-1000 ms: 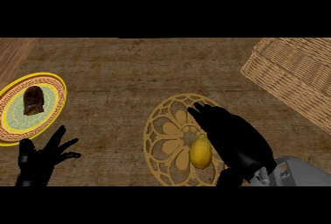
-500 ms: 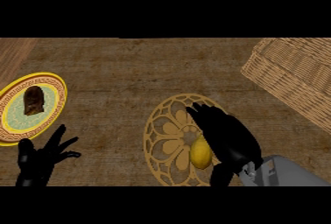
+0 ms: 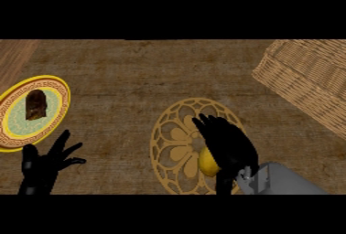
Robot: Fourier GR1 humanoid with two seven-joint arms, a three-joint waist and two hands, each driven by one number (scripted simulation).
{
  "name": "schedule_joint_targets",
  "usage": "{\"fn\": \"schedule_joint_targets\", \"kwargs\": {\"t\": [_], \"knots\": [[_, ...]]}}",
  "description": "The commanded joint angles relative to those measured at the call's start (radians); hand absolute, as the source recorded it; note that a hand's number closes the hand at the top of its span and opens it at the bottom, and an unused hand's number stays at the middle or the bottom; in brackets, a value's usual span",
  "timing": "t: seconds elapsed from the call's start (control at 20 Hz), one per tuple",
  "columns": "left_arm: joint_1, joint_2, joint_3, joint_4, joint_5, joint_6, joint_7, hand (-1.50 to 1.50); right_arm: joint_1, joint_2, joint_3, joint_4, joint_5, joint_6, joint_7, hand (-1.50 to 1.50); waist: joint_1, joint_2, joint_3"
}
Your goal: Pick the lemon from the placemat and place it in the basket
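We see the lemon lying on the round gold placemat at the lower centre of the frame, on the mat's lower right part. The right hand lies over it, covering most of it, so only the lemon's left side shows from under the palm. Its fingers stretch almost straight towards the upper left, past the lemon and over the mat's middle, not curled round the fruit; we cannot tell whether the palm touches it. The basket stands at the upper right, well apart from the mat. At the lower left the left hand rests with fingers spread, just below a plate bearing a brown piece of food on the worktop
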Motion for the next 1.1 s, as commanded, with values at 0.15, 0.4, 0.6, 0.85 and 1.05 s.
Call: {"fn": "schedule_joint_targets", "kwargs": {"t": [0.15, 0.4, 0.6, 0.85, 1.05], "knots": [[-0.031, -0.063, -0.048, 0.070, -0.018, -0.011, 0.011, 0.00, 0.046, 0.057, 0.002, 0.104, 0.082, -0.032, -0.064, -1.50, -0.008, 0.010, -0.019], [-0.007, -0.046, -0.015, 0.050, 0.005, -0.041, 0.022, 0.00, 0.038, 0.048, -0.035, 0.122, 0.099, 0.012, -0.110, -1.50, -0.006, 0.009, -0.019], [-0.034, -0.074, -0.032, 0.077, -0.026, -0.032, -0.003, 0.00, 0.043, 0.088, -0.045, 0.144, 0.123, 0.017, -0.107, -1.50, -0.008, 0.010, -0.019], [-0.029, -0.093, -0.030, 0.121, -0.038, -0.031, -0.013, 0.00, 0.023, 0.077, -0.013, 0.130, 0.171, 0.042, -0.172, 1.50, -0.011, 0.010, -0.020], [-0.015, -0.077, -0.009, 0.072, -0.035, -0.037, 0.002, 0.00, 0.078, 0.054, 0.044, 0.190, 0.301, -0.057, -0.254, 1.50, -0.006, 0.010, -0.019]]}}
